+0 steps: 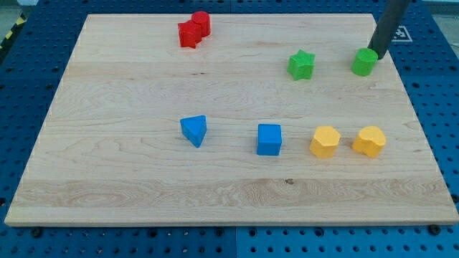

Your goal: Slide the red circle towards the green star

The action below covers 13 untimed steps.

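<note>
The red circle [201, 21] sits near the view's top, left of centre, touching a second red block [189, 34] just below and left of it. The green star [301, 64] lies to the right of them, in the upper right part of the board. My tip [376, 54] is at the upper right, right against the top right side of a green round block [364, 62]. It is far to the right of the red circle and right of the green star.
A blue triangle [193, 130], a blue cube [270, 139] and two yellow blocks [324, 141] [369, 141] lie in a row across the middle. The wooden board [107, 172] ends close above the red blocks, on a blue pegboard table.
</note>
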{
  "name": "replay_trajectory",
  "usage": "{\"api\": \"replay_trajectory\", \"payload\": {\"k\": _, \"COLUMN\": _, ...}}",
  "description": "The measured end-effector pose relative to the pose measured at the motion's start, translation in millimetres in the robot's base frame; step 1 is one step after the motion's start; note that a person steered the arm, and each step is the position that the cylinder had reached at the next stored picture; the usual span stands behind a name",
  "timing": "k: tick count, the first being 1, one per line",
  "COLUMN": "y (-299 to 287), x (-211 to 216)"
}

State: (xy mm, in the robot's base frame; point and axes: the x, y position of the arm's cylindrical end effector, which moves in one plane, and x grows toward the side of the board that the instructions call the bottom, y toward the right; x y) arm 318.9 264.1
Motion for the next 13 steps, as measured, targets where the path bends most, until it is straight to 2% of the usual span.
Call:
{"api": "replay_trajectory", "payload": {"k": 3, "y": -13.5, "x": 11.4}}
{"api": "replay_trajectory", "payload": {"k": 4, "y": -32.4, "x": -35.9}}
{"api": "replay_trajectory", "payload": {"k": 5, "y": -75.2, "x": -88.8}}
{"api": "replay_trajectory", "payload": {"k": 6, "y": -149.0, "x": -125.4}}
{"api": "replay_trajectory", "payload": {"k": 7, "y": -183.0, "x": -125.8}}
{"api": "replay_trajectory", "payload": {"k": 9, "y": -322.6, "x": -125.3}}
{"api": "replay_trajectory", "payload": {"k": 13, "y": -308.7, "x": -51.1}}
